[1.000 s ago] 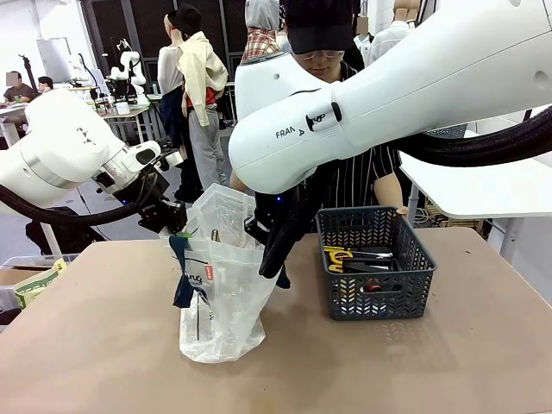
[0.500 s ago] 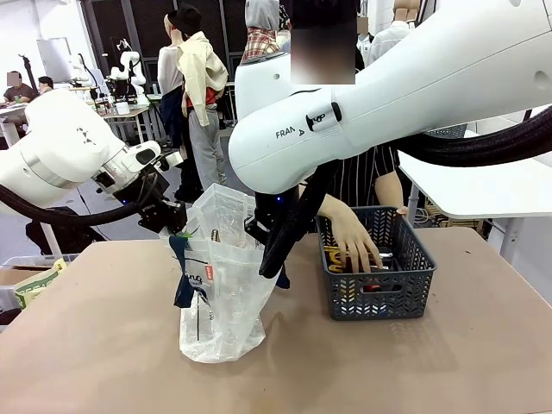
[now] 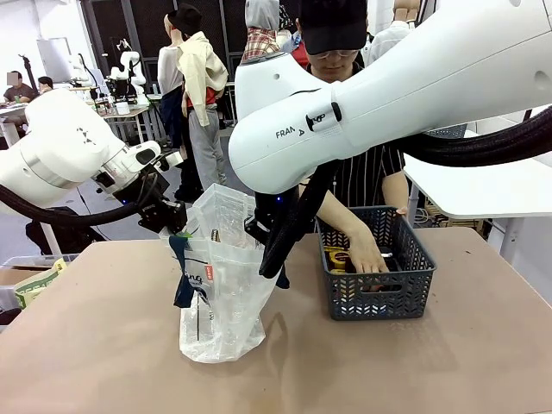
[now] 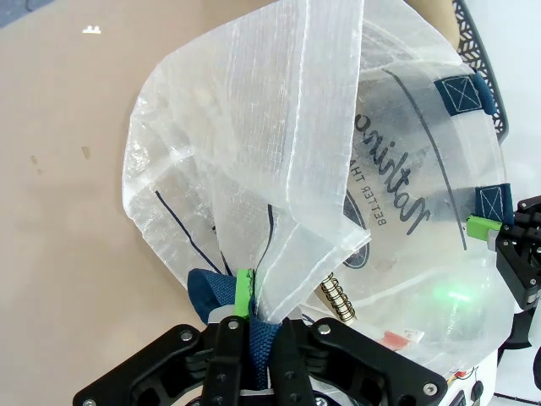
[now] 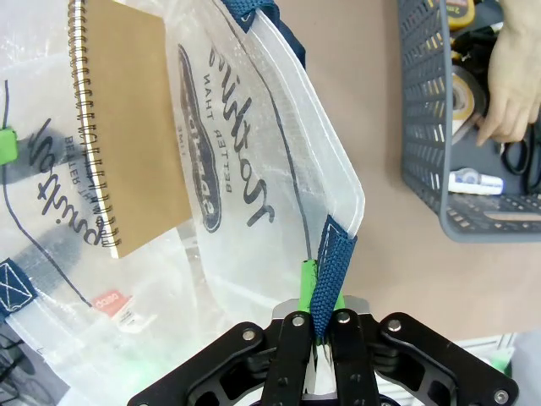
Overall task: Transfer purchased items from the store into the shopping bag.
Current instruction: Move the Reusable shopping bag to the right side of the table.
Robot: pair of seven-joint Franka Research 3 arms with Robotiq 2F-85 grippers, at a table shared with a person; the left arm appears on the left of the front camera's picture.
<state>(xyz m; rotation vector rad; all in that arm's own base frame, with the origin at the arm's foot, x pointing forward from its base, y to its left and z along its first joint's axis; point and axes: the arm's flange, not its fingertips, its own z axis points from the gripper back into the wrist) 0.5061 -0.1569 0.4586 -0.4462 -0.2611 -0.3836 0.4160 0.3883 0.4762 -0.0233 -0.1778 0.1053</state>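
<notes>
**Bag held open for loading.** The left gripper and right gripper, each clamped tight on one of the navy handles, spread the shopping bag. Inside the bag lies one spiral notebook. Beside the bag, a person's hand reaches among purchased items not yet moved from the basket. The bag logo reads "BETTER THA…", mirrored, and the right arm reads "FRAN".

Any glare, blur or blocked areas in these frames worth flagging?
Front view: sharp, evenly lit, but the right arm looms close and hides part of the person. Left wrist view: a green glow spots the bag. Right wrist view: crisp, spiral of the notebook clearly resolved.
</notes>
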